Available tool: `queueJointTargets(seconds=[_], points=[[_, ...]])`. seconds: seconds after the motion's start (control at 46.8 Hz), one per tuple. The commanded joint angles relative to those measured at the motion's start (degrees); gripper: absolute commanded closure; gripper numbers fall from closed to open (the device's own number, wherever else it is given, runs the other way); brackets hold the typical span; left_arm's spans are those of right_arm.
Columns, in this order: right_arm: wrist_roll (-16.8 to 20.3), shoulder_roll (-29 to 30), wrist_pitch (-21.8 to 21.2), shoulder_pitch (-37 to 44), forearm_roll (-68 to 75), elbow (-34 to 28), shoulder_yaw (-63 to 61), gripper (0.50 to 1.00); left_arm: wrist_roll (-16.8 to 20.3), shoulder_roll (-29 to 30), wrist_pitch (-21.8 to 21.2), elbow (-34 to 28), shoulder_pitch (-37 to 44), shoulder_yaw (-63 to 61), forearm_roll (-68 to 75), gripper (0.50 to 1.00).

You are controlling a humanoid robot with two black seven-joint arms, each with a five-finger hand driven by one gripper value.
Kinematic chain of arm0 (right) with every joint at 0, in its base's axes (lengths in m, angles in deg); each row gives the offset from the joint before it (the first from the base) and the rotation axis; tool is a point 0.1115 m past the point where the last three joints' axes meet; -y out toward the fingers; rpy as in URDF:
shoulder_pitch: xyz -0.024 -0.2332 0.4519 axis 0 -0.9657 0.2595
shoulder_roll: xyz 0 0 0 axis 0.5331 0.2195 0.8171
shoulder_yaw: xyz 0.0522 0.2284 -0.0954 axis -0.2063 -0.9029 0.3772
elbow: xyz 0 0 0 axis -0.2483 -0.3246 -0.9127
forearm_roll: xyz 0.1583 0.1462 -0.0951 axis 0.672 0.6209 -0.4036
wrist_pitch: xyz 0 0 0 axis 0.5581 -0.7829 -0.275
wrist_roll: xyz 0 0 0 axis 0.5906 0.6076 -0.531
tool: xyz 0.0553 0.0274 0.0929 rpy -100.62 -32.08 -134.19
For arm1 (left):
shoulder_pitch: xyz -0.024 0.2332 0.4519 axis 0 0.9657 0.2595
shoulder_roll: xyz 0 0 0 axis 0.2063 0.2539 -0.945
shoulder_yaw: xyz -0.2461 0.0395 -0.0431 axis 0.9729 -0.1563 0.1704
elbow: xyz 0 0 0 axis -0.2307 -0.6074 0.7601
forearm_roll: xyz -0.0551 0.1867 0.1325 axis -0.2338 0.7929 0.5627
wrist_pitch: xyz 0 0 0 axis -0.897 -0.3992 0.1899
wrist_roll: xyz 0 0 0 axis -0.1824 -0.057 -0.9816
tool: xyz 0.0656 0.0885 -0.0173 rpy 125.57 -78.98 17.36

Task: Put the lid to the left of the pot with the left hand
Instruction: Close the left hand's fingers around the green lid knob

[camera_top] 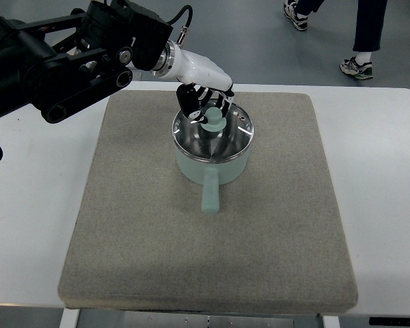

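A big white table (383,157) holds a square grey felt mat (157,239). On the mat, near its far edge, sits a small mint-green pot (212,166) with a straight handle pointing toward us. Its round glass lid (222,137) with a green knob is on the pot. The left hand (203,96) has its black fingers (190,102) curled around the knob. A person's shoes (355,67) show behind the table.

A lab-like test space — white table (383,143), grey mat (157,225), bare grey floor (260,41), a person's sneakers (356,67).
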Motion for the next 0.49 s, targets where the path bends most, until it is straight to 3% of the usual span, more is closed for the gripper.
queueJointTargets(seconds=[0.0, 0.47], points=[[0.0, 0.0, 0.0, -0.1, 0.0, 0.0, 0.0, 0.579, 0.0, 0.1, 0.0, 0.6, -0.1, 0.1, 0.0, 1.0], [0.0, 0.0, 0.0, 0.0, 0.0, 0.0, 0.0, 0.579, -0.1, 0.5, 0.0, 0.5, -0.5, 0.7, -0.2, 1.0]])
